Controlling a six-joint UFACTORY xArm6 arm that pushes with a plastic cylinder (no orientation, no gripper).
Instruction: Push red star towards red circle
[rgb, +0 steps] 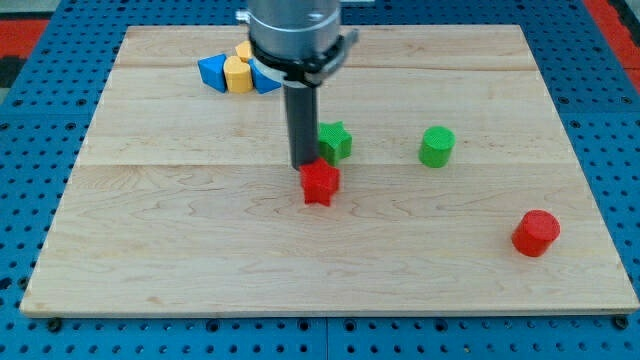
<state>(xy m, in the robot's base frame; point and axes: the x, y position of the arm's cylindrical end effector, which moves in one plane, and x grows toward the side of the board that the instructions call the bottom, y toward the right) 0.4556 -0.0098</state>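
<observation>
The red star (320, 183) lies near the middle of the wooden board (180, 240). The red circle (536, 232) sits far to the view's right and a little lower, near the board's right edge. My tip (303, 165) stands right at the star's upper left edge, touching or nearly touching it. The dark rod rises from there to the arm's round body at the view's top.
A green star (335, 141) lies just above and right of the red star, next to the rod. A green cylinder (437, 146) sits further right. A cluster of blue (212, 72) and yellow (237, 75) blocks lies at the top left, partly behind the arm.
</observation>
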